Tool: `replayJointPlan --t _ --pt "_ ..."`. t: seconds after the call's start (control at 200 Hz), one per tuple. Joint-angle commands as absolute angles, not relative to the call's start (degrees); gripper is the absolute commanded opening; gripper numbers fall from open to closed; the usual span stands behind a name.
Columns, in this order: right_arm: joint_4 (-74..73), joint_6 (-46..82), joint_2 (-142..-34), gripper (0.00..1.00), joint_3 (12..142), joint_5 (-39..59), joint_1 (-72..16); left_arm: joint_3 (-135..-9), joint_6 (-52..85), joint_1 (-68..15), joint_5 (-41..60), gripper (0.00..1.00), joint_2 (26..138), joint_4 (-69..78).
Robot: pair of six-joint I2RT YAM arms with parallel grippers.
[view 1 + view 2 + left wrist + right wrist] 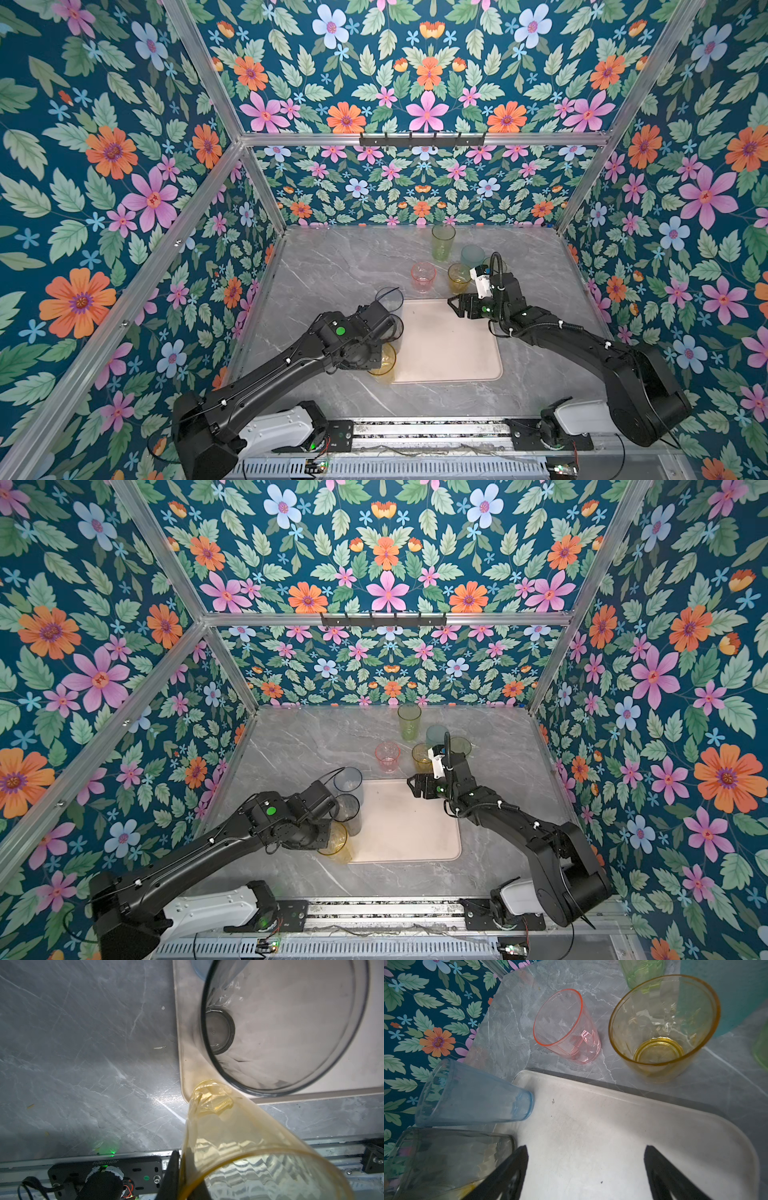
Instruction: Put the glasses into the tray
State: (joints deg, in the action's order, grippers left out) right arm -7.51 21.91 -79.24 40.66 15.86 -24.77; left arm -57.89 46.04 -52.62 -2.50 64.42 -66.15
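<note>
Left gripper (184, 1178) was shut on the wall of the tall amber tumbler (384, 361) just under its rim, with one finger (172, 1167) outside and the other dimly visible through the plastic. The tumbler's base sat at the near-left corner of the tray (457, 361); whether it rested there or hung just above could not be told. Right gripper (586, 1172) stood with its jaws spread wide over the far part of the tray, holding and touching nothing. Inside the tray, along its left side, stood the pale blue tumbler (389, 300) at the far corner and the smoky grey tumbler (392, 328) just nearer. On the desk (332, 266) beyond the tray stood the pink tumbler (423, 276), the short amber tumbler (459, 277), the tall green tumbler (442, 241) and the teal tumbler (473, 255). Writing: a black plate (104, 1167) on the front rail carried an upside-down code, apparently "JG25108010". The print on the white tag (482, 284) on the right wrist was too small to read.
</note>
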Motion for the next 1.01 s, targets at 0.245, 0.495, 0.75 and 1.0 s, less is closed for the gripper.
replayJointPlan --t 0.245,0.495,0.75,1.0 --pt "-8.97 21.44 -79.06 0.89 41.26 15.69 -24.78 -57.57 46.7 -54.14 -3.43 0.0 66.89 -62.68" --pt "-8.87 21.4 -79.0 0.89 41.3 15.65 -24.79 -57.66 46.69 -54.22 -4.46 0.0 67.72 -62.5" --pt "-8.86 21.45 -78.91 0.89 41.22 15.77 -24.87 -57.61 46.49 -54.23 -5.14 0.0 68.52 -62.49" --pt "-8.72 21.44 -78.78 0.89 41.24 15.73 -24.87 -57.48 46.39 -54.23 -5.61 0.0 68.97 -62.18"
